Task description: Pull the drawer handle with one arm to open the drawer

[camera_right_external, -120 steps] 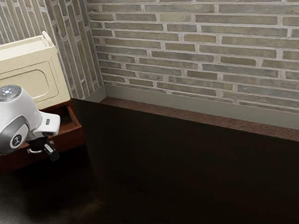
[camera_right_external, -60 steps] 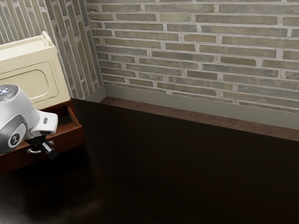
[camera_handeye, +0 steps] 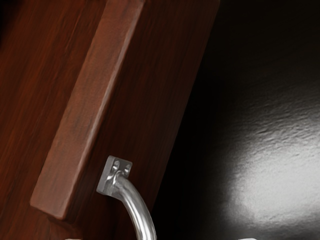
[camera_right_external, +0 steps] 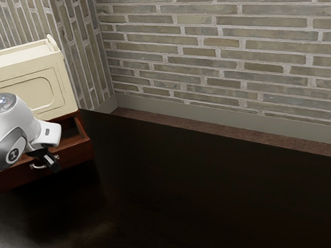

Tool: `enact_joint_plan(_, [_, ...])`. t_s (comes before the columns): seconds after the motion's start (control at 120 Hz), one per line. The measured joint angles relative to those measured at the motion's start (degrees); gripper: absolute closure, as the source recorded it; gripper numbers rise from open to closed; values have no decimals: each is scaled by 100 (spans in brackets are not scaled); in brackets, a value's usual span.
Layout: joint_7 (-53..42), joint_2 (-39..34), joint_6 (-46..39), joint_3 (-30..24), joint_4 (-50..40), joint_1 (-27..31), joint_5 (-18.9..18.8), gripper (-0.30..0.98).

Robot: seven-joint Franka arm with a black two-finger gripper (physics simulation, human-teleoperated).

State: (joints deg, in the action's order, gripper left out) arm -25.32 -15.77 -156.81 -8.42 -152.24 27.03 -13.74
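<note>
White arm [camera_right_external: 14, 128] comes in at the exterior view's far left, just the one, in front of a single cream cabinet box [camera_right_external: 29, 89] with one recessed front panel. Next up, low in that same corner, is the one reddish wood drawer [camera_right_external: 76, 154], and it's sitting partly open, with some of its inside showing. One silver handle [camera_right_external: 38, 167] is on its front, and that's right at the hand: one black gripper [camera_right_external: 54, 166] crosses in front of the handle's middle, with a bit of metal peeking out on either side. Can't tell if the gripper is open or closed, or whether it's actually touching the metal, tbh. Wrist view has one square mount [camera_handeye: 115, 175] on the drawer front, with the handle curving away from it toward the hand. Further right it's one dark, glossy table [camera_right_external: 212, 193], with a brick wall [camera_right_external: 222, 50] behind.
</note>
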Motion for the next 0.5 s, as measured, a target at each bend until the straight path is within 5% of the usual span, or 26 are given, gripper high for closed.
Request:
enact_joint_plan(0.333, [13,-102,-24,-79,115,7,19,7])
enact_joint_plan(0.5, [150,-228,1249,-661,1926,-46,208,3])
